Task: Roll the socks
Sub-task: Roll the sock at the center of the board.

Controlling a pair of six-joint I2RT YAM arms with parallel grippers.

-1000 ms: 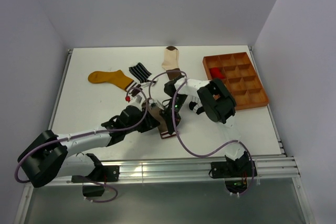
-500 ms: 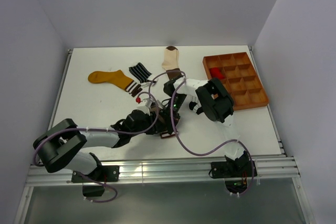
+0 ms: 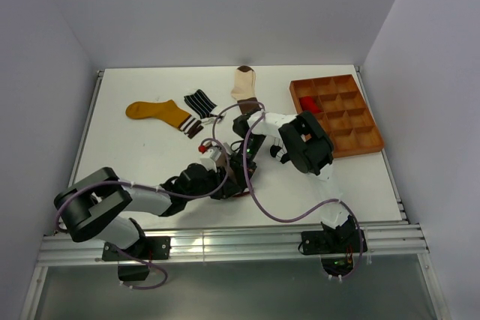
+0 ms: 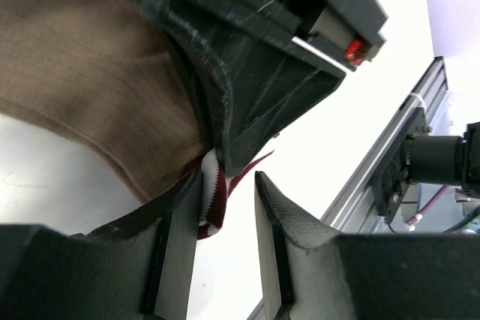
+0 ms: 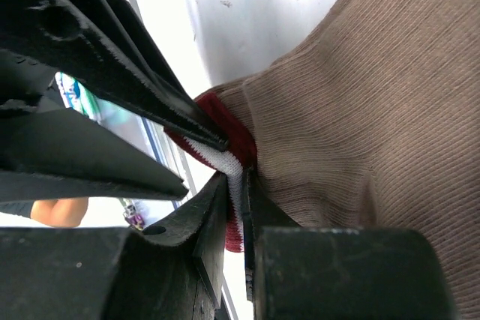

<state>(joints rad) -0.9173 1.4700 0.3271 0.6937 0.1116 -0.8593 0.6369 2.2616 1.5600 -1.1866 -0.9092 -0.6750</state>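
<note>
Cuff (image 5: 234,131) of the taupe sock (image 5: 360,110) sits clenched in my right gripper (image 5: 238,177), while I see my left gripper (image 4: 227,183) released, jaws straddling it.

top: high above table (image 3: 127,155) near edge, looking down | wrists: close, facing each other, share sock cuff (image 4: 212,198) (image 5: 225,157)

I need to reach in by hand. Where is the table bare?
Bare: the near right corner, between the tray and the rail; the left side, between the mustard sock and the left arm. Crowded: the middle, around the taupe sock.
</note>
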